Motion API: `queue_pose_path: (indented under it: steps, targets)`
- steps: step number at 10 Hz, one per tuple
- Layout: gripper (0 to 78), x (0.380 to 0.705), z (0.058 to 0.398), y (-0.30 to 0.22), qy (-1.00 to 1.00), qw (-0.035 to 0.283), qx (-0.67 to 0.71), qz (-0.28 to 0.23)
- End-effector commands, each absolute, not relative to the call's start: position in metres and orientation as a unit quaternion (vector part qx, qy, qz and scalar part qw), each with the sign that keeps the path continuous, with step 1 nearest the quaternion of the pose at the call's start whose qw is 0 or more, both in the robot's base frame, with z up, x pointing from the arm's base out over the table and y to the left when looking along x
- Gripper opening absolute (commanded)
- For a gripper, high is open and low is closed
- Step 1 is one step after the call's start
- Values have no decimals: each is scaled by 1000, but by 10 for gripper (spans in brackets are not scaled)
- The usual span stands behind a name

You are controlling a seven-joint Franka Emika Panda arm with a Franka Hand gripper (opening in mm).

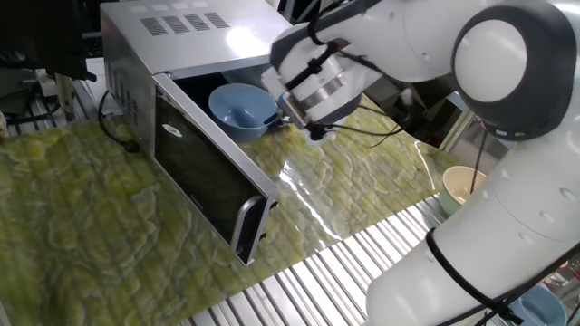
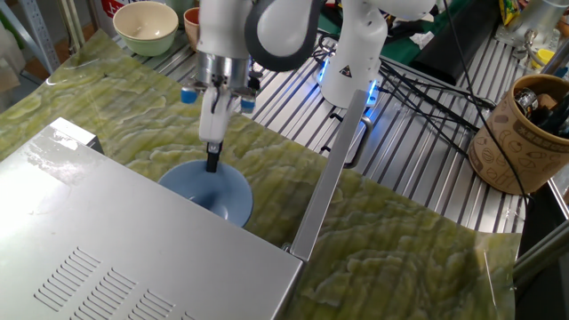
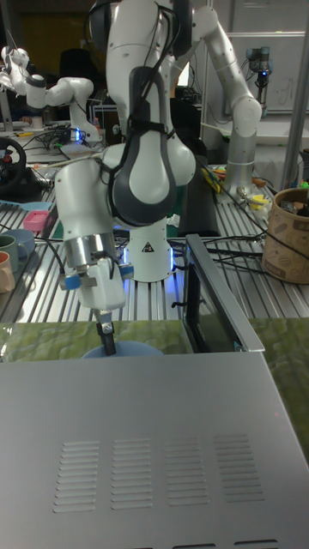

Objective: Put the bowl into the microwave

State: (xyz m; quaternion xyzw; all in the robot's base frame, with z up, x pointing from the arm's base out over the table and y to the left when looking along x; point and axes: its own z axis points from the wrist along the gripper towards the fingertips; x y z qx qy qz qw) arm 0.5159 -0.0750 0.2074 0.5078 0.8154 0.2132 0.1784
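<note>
The light-blue bowl (image 1: 241, 110) sits upright in the mouth of the silver microwave (image 1: 190, 32), half under its roof. In the other fixed view the bowl (image 2: 212, 189) pokes out from under the microwave top (image 2: 116, 258). My gripper (image 1: 284, 119) is shut on the bowl's near rim, with the dark fingertips (image 2: 213, 163) pinching the rim from above at a tilt. The tall fixed view shows the gripper (image 3: 108, 342) on the bowl's rim (image 3: 133, 351), just in front of the microwave (image 3: 154, 437). The dark glass door (image 1: 208, 172) stands wide open.
The open door (image 2: 333, 169) juts out edge-on beside the bowl. A cream bowl (image 2: 147, 27) stands at the mat's far corner, also visible as (image 1: 462, 186). A brown patterned cup (image 2: 524, 133) holding tools and loose cables lie on the slatted table beyond the mat.
</note>
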Motion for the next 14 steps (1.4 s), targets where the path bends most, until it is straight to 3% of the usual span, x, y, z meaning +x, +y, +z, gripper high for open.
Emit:
queue_pose_path:
  steps: [1, 14]
  targets:
    - [11, 531, 198, -67, 801, 196, 523, 215]
    - [11, 562, 200, -64, 782, 201, 545, 225]
